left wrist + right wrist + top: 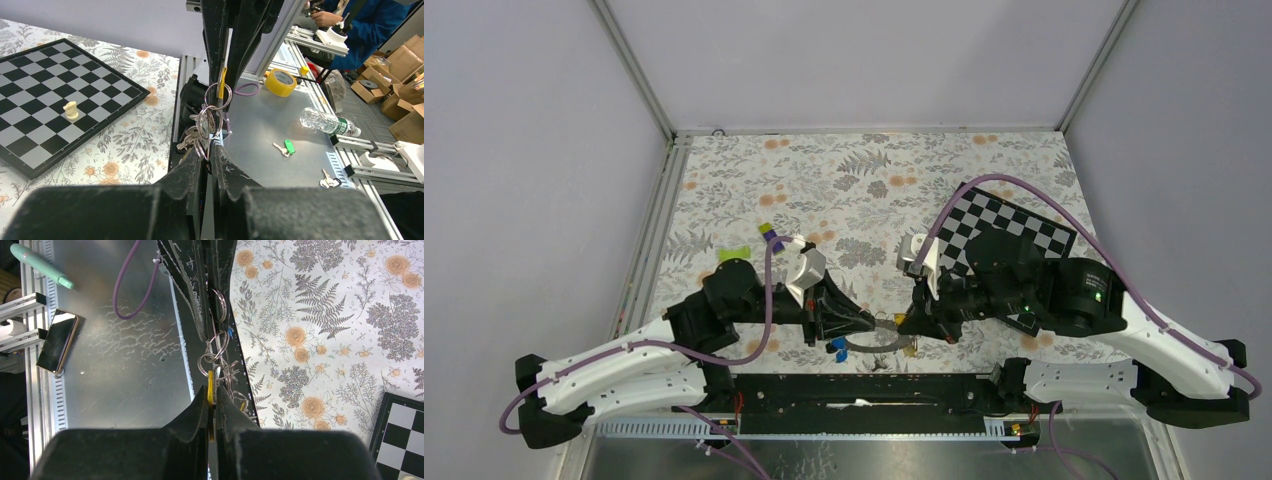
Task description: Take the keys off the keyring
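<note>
Keyring (pixel 879 342) is held by the table's (pixel 844 190) near edge, between both grippers, with keys (pixel 189 138) bunched on it. Left gripper (pixel 208 151) is pinching the keyring. Right gripper (pixel 212 390) is pinching a yellow key (pixel 210 381). Farther back lies a chessboard (pixel 1024 225).

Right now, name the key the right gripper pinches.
The yellow key, clamped in the right gripper; the blue keys hang ungripped on the keyring.
</note>
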`<state>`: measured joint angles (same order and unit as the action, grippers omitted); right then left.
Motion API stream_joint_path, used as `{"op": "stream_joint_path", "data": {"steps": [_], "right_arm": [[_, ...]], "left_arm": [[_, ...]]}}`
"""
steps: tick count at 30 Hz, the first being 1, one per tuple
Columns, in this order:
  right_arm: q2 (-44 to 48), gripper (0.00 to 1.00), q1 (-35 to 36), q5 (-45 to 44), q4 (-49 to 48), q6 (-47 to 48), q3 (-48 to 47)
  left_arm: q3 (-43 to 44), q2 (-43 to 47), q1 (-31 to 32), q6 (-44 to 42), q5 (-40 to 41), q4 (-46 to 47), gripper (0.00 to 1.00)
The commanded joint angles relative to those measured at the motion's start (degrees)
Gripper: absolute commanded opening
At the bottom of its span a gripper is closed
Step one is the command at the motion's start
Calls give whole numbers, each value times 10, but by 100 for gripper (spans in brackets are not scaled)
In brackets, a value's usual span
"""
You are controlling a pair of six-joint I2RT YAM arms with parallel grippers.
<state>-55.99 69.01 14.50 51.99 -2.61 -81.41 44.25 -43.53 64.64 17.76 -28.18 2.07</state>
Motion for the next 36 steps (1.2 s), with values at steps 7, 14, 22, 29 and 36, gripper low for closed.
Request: {"op": "stream_joint_path", "data": {"steps": [7, 14, 22, 29, 36], "right_arm": [[-38, 0, 2, 1, 9, 15, -14], [-58, 0, 1, 16, 26, 16, -9], [-68, 0, 1, 37, 48, 14, -1], [-78, 0, 1, 47, 59, 15, 3], [-34, 0, 1, -19, 15, 17, -8]], "left_arm": [[30, -1, 0, -2, -18, 23, 0], [27, 6, 0, -1, -17, 22, 0], [26, 10, 0, 1, -13, 25, 0], [24, 13, 0, 2, -10, 25, 0], [19, 18, 0, 2, -3, 23, 0]]}}
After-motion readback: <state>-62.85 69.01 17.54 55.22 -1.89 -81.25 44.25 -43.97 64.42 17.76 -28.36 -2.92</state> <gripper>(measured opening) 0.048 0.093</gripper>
